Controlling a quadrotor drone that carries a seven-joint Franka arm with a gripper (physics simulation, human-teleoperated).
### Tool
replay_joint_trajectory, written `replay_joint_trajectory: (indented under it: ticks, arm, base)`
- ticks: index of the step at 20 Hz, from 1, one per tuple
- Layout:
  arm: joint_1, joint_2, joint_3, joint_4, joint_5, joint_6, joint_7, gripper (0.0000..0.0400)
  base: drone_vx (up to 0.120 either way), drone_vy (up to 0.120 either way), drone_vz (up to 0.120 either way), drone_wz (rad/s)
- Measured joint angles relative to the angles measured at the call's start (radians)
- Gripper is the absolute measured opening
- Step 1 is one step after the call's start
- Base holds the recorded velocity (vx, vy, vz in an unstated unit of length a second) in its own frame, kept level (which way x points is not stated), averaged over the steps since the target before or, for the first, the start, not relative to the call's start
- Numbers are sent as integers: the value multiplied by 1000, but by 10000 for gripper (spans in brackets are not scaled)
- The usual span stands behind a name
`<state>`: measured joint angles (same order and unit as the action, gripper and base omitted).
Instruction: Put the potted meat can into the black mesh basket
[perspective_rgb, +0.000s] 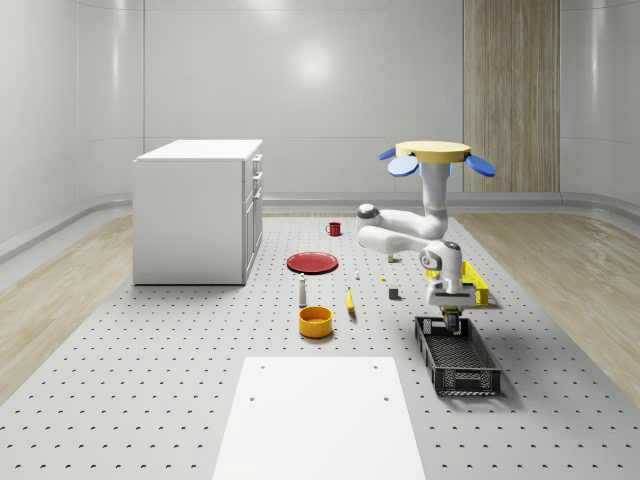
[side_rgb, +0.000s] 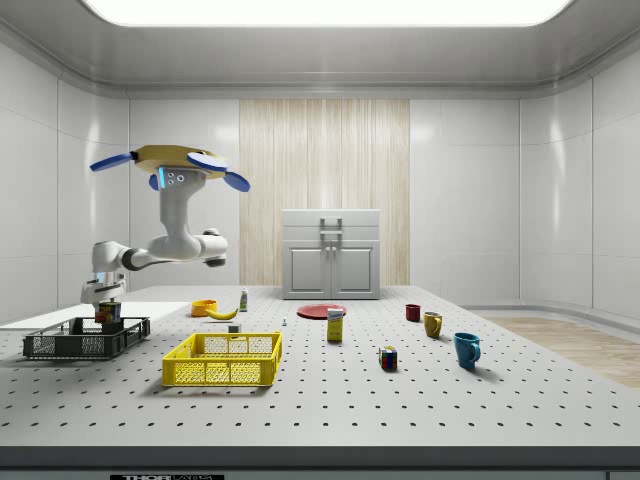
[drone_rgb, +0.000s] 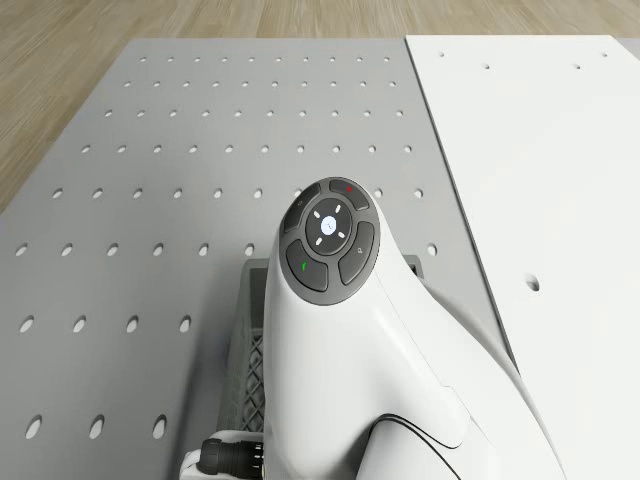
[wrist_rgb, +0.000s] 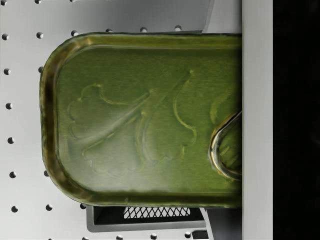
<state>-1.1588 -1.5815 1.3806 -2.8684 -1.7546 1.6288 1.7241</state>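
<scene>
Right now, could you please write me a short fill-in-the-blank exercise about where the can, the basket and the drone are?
1. The gripper holds the potted meat can just above the ____ mesh basket.
2. The drone hovers in the air, beside the ____ crate.
3. In the whole-scene view, the orange bowl sits to the basket's ____.

Missing words: black; yellow; left
</scene>
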Motion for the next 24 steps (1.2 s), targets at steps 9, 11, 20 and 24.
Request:
replay_joint_trajectory:
  ticks: [9, 11, 20, 24]
  arm:
    - [0, -1, 0, 0, 0, 1, 0, 284]
    - [0, -1, 0, 0, 0, 1, 0, 284]
    - [0, -2, 0, 0, 3, 3, -21, 353]
    - [0, -1, 0, 0, 4, 4, -36, 383]
  base:
    - [120, 0, -58, 0]
    - [120, 0, -20, 0]
    - [58, 0, 0, 0]
    - [0, 0, 0, 0]
